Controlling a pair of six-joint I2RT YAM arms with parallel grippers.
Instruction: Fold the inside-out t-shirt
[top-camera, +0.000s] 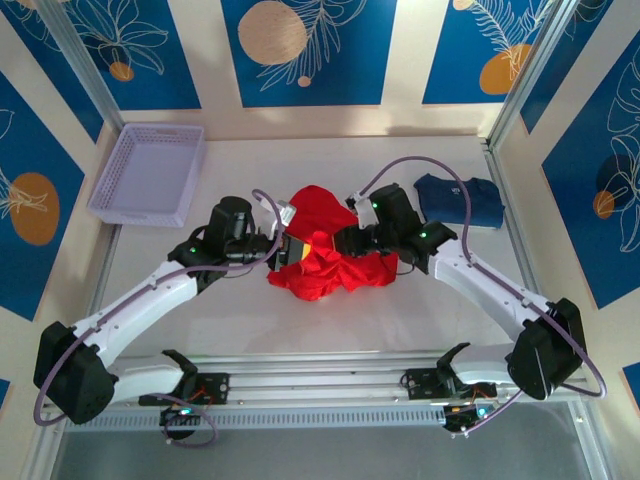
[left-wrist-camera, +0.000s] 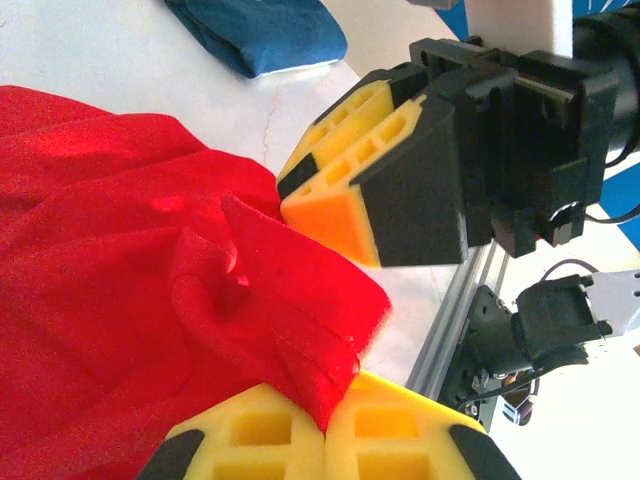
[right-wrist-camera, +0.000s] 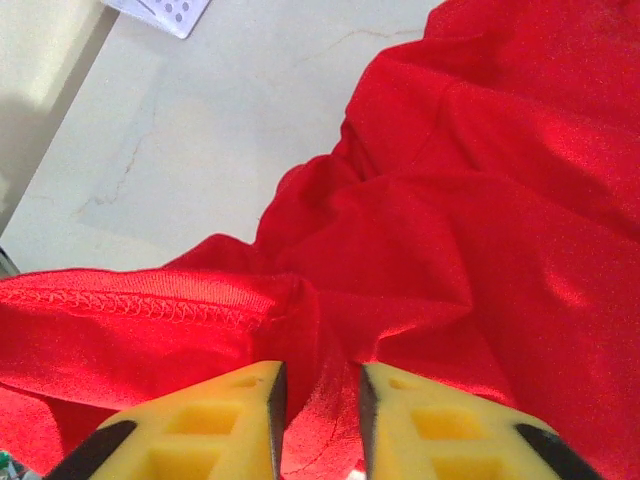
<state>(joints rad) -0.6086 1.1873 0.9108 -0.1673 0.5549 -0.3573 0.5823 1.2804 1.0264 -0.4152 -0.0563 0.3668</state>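
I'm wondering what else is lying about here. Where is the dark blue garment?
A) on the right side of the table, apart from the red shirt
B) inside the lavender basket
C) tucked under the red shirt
A: the dark blue garment lies on the table at far right, with bare tabletop between it and the red t-shirt; the lavender basket sits far left.

Bare table (top-camera: 248, 160) separates t-shirt (top-camera: 320, 205) from basket (top-camera: 150, 175).

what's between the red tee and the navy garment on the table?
Bare tabletop, seen in the left wrist view between the red t-shirt and the navy garment. In the top view the right arm's wrist sits over that gap.
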